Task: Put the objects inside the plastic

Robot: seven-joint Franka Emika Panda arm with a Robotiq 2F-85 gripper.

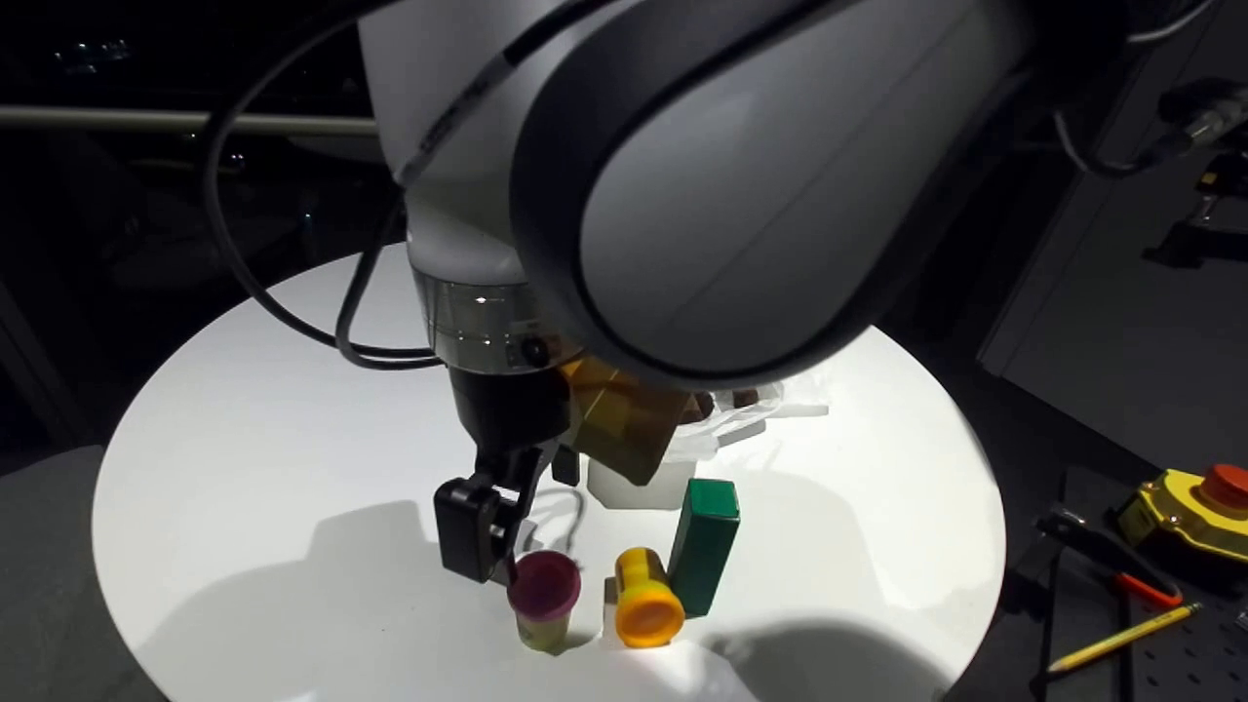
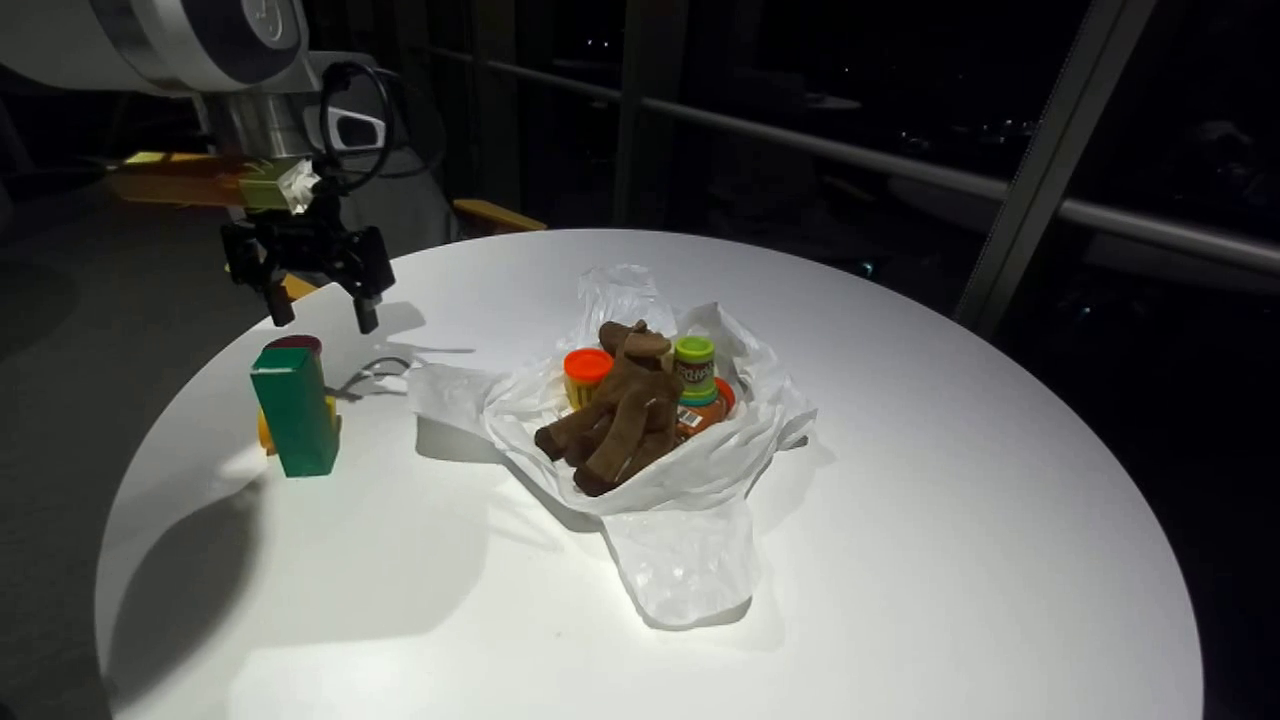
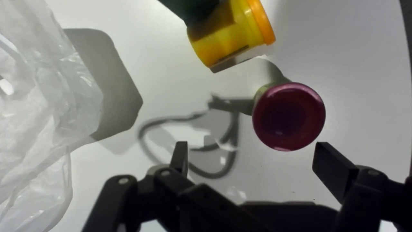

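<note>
I have the white robot arm (image 1: 770, 195) bent downward above the round white tabletop (image 1: 244, 419), black fingers (image 3: 334, 170) spread wide near the purple-lidded round plastic tub (image 3: 288, 117).

Across the top of the frame in an exterior view, the arm (image 1: 741, 166) wears a smooth casing with a large grey-white panel (image 1: 770, 205), rounded like a teardrop and rimmed by a broad dark band (image 1: 546, 185). Left of this, a pale barrel-shaped section (image 1: 405, 88) meets a shiny silver collar (image 1: 473, 327), with a black wrist (image 1: 512, 409) below. Black cables (image 1: 463, 114) loop in the left half, one bearing small pale marks too blurred to read. In the upper left of an exterior view, a dark rounded cap (image 2: 225, 55) carries a pale disc (image 2: 264, 18) with a faint sign. Near the wrist is an amber, boxy piece (image 2: 190, 182), crumpled white at one end. Along the bottom of the wrist view, the claw (image 3: 251, 153) is black and jointed, with round greyish screw heads (image 3: 123, 181) and plain, squared fingertips (image 3: 336, 172)
</note>
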